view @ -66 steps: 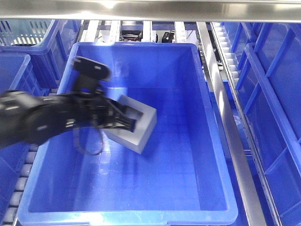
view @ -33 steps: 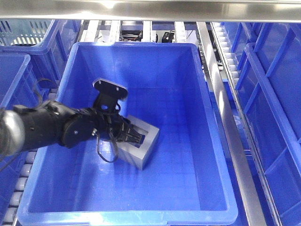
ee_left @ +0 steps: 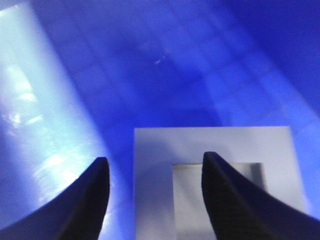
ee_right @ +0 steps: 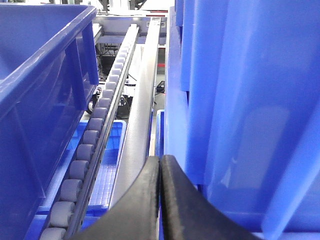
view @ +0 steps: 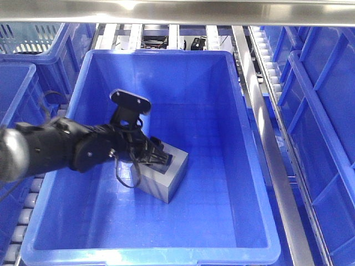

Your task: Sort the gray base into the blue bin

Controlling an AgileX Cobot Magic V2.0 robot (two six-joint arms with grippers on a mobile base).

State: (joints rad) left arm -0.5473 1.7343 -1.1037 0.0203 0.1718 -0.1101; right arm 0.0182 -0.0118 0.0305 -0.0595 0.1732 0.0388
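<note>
Resting in the blue bin [view: 244, 166], the gray base [view: 166, 178] sits between your parted, loose left tool [ee_left: 155, 192]: lift straight up without snagging the recess.

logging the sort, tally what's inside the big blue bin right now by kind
gray base: 1, on the floor of the blue bin
left gripper: 1, jaws straddling one wall of the base
right gripper: 0, it is outside, by the roller rail
total inside: 2
</note>
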